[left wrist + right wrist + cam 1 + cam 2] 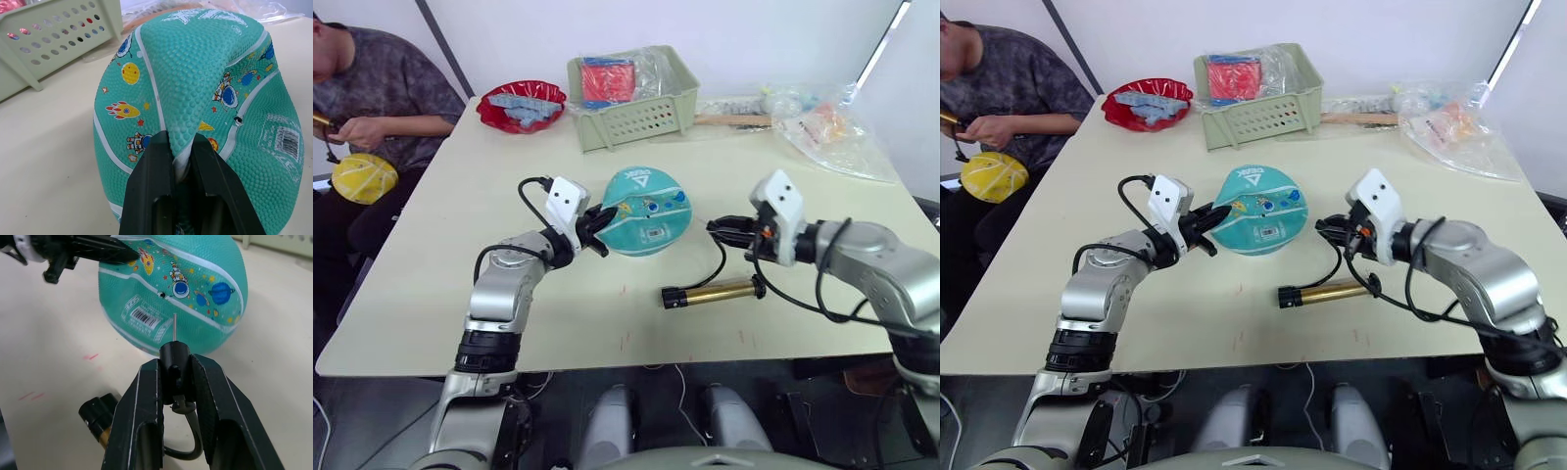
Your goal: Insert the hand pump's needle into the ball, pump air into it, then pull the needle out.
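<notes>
at the far side of the table (431, 294) a pale green perforated basket (636, 108) held a red packet in clear plastic, and at its nine o'clock a red bowl (522, 106) held bluish-grey pieces (what they were could not be told). the left gripper (183, 156) had its jaws drawn narrow, pinching a raised fold of the ball (646, 211), which looked soft and partly deflated and rested near the middle of the table. the right gripper (175, 374) was clamped on the small black fitting of the needle (174, 327), whose thin pin pointed at the ball's side, its tip close to the surface near the white seam and barcode label; whether it touched could not be told. a small dark valve hole sat just beside the seam, apart from the pin. the hand pump (713, 292) lay flat on the table at the ball's five o'clock, below the right gripper, its black hose curling up to the fitting.
</notes>
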Robot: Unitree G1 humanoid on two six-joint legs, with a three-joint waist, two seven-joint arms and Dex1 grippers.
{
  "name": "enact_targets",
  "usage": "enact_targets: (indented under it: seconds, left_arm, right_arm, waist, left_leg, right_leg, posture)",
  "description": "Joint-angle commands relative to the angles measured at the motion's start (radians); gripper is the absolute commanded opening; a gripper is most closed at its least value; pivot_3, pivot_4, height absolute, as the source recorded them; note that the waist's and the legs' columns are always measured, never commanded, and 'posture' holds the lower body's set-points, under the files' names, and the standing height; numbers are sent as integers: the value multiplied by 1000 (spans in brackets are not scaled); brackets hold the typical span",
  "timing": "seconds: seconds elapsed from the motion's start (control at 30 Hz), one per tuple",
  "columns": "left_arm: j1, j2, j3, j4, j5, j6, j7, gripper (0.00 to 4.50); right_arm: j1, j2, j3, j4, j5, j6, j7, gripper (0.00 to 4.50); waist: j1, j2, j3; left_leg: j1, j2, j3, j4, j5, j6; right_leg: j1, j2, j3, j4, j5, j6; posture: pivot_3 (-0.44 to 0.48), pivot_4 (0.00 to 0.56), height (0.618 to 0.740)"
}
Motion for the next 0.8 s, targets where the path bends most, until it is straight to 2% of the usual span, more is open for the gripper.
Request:
enact_targets:
  seconds: [0.03, 0.07, 0.17, 0.47, 0.8]
  left_arm:
    - [11, -20, -26, -25, -1, -7, 7, 59]
    - [11, -23, -26, -23, 0, -10, 10, 59]
    - [10, -33, -23, -18, 5, -23, 22, 59]
    - [36, -36, -25, -17, 12, -44, 26, 59]
    - [52, -34, -36, -6, 24, -67, 19, 59]
  right_arm:
    - [-108, 34, 13, 57, 23, 98, 6, 327]
    - [-131, 41, 19, 74, 25, 119, 12, 327]
    - [-181, 45, 49, 112, 22, 178, 31, 327]
    - [-333, 93, 111, 215, 27, 332, 52, 327]
    - [-510, 173, 157, 413, 1, 425, 49, 327]
  waist:
    - [3, 0, 0]
    - [4, 1, 0]
    - [5, 1, 0]
    - [1, 1, 0]
    - [-1, 1, 0]
  left_leg:
    - [0, 1, 0, 0, 0, 0]
    - [1, 1, 0, -1, 0, 0]
    - [1, -3, 1, -1, -1, 1]
    - [0, -3, 1, 2, -3, 6]
    - [0, -3, 1, 2, -3, 6]
  right_leg:
    - [-1, 0, -6, 0, 1, -3]
    - [-1, 1, -18, 1, 2, -10]
    - [-2, 1, -32, 1, 4, -15]
    - [-2, -3, -35, 0, 4, -14]
    - [-2, -3, -35, 0, 4, -14]
  posture:
    - [0, 150, 738]
    - [0, 150, 738]
    - [0, 150, 738]
    - [0, 150, 738]
    - [0, 150, 738]
